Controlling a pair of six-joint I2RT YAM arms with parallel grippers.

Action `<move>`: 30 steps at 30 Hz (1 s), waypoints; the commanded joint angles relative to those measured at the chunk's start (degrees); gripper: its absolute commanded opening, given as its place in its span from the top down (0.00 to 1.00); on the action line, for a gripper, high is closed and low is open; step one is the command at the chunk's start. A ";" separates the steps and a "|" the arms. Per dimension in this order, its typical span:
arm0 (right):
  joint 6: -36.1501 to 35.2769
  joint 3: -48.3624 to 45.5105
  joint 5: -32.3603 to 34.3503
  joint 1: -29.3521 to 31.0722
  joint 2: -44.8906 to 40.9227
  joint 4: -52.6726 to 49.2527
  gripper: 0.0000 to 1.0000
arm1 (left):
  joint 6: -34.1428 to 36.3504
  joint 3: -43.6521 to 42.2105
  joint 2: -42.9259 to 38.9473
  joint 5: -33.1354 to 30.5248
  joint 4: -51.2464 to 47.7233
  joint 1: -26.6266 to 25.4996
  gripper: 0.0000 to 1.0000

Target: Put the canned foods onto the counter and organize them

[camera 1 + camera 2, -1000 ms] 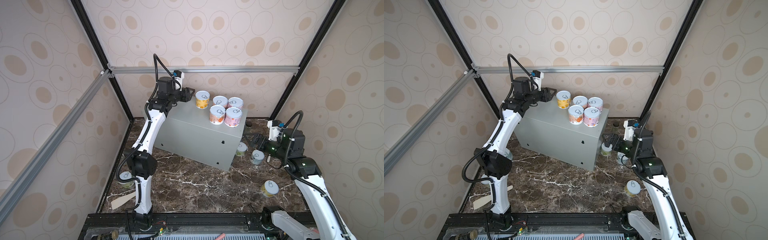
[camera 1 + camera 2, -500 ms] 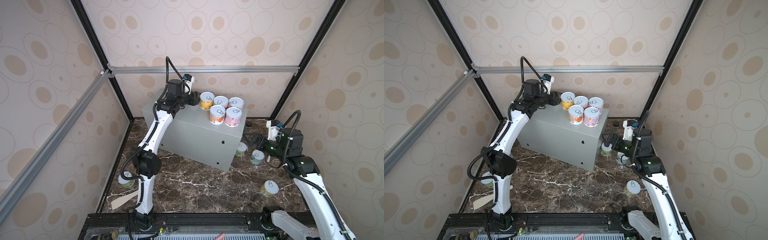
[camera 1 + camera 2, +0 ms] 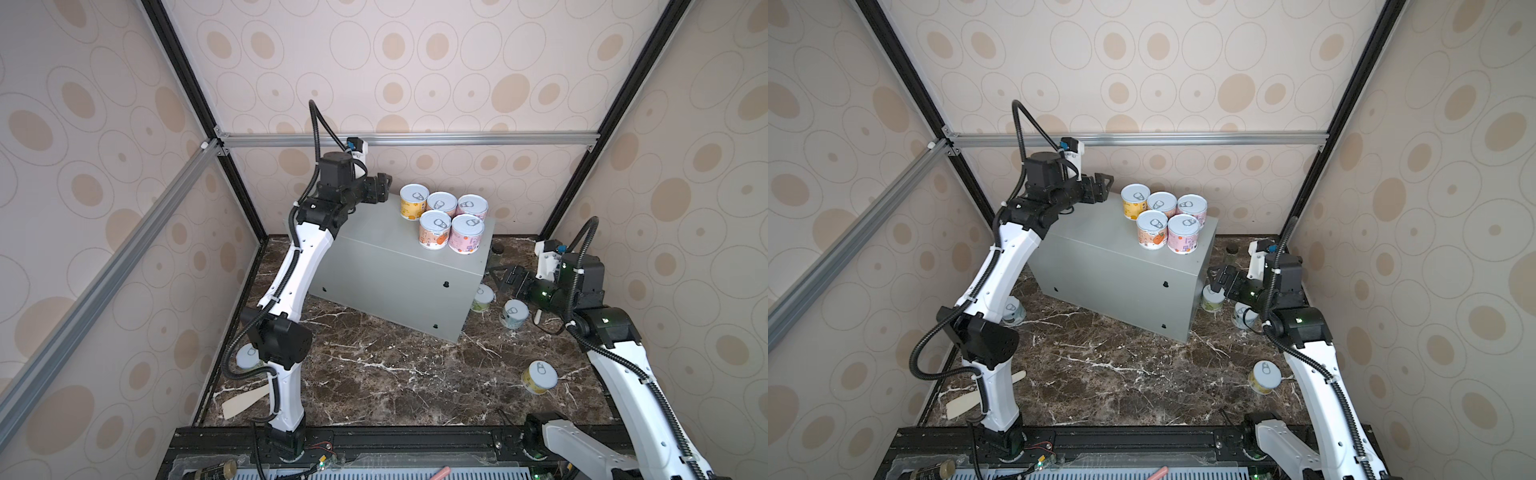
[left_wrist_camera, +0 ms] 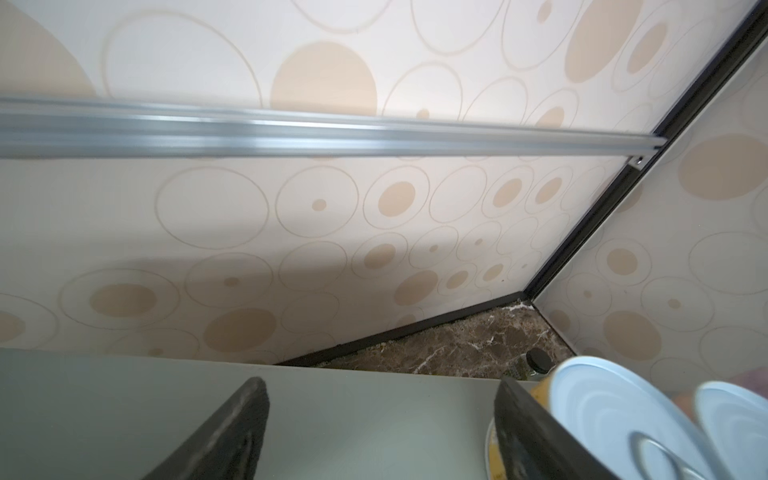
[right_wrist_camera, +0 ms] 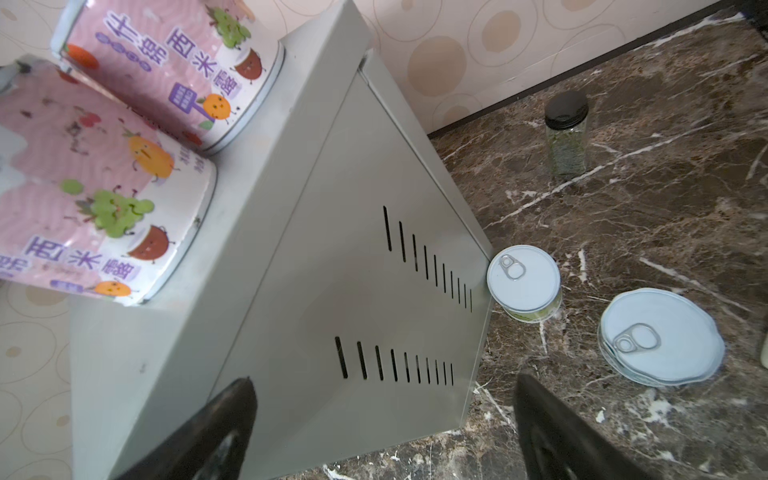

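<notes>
The counter (image 3: 395,266) is a pale grey metal box on the dark marble floor. Several canned foods cluster at its far right top, with a yellow can (image 3: 413,201) nearest my left gripper (image 3: 382,189). That gripper hovers open and empty just left of the yellow can (image 4: 615,415), over bare counter top (image 4: 124,399). My right gripper (image 3: 505,276) is open and empty by the counter's vented end (image 5: 332,291). On the floor near it stand a green can (image 5: 523,282) and a teal can (image 5: 660,336). A yellow can (image 3: 539,376) and a can (image 3: 248,357) behind the left arm also sit on the floor.
A small dark-lidded glass jar (image 3: 496,249) stands on the floor behind the counter's right end. A pale wooden spatula (image 3: 245,403) lies at the front left. Patterned walls and an aluminium rail (image 3: 407,139) close in the back and sides.
My left gripper's jaws have opened beside the yellow can; the left arm swung slightly toward the cans and back. The right arm has stayed where it was.
</notes>
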 commanded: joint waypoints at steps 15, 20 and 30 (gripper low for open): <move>1.95 1.98 3.81 -0.01 5.34 -1.11 0.01 | -18.40 -29.64 -17.50 9.92 14.82 32.75 0.11; 2.39 2.91 3.80 -0.04 8.47 -0.26 0.02 | -19.40 -34.30 -15.79 10.03 17.12 35.63 0.11; 1.89 6.36 4.86 0.00 13.95 0.82 0.01 | -16.87 -30.07 -5.19 12.83 16.78 35.84 0.13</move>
